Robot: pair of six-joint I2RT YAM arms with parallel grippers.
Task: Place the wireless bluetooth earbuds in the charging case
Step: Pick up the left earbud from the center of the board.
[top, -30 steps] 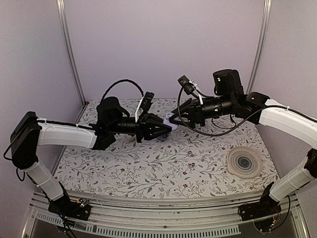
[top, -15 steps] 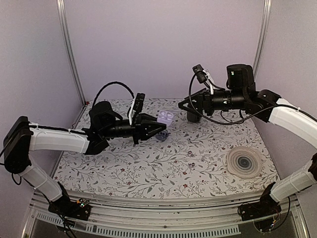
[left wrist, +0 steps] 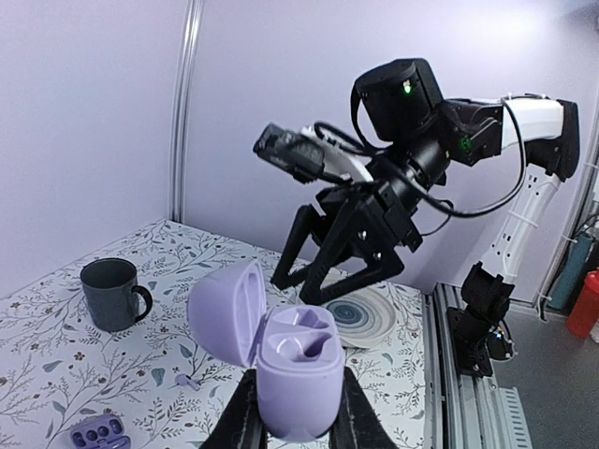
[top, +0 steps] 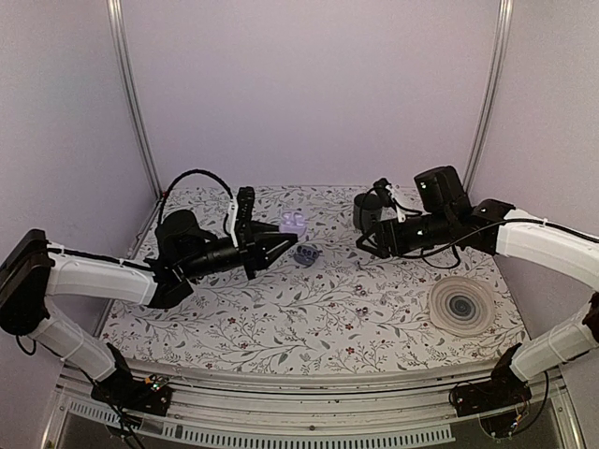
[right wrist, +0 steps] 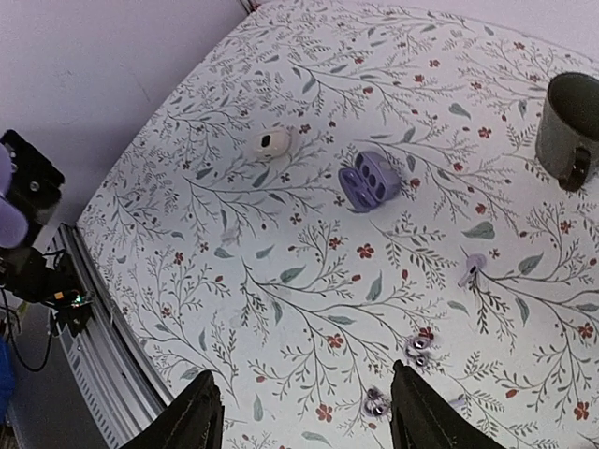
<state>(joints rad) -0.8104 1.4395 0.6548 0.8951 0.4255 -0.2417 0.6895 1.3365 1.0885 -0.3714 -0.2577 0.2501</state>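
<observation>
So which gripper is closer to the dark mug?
Right. The right gripper hovers open close by the mug; the left gripper, holding the lilac case, is farther off.

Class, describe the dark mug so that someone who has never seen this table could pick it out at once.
On the flower-patterned table, look to the far side, just right of the middle. The mug stands upright there: dark grey, with a handle, much larger than the small lilac pieces lying nearby.
</observation>
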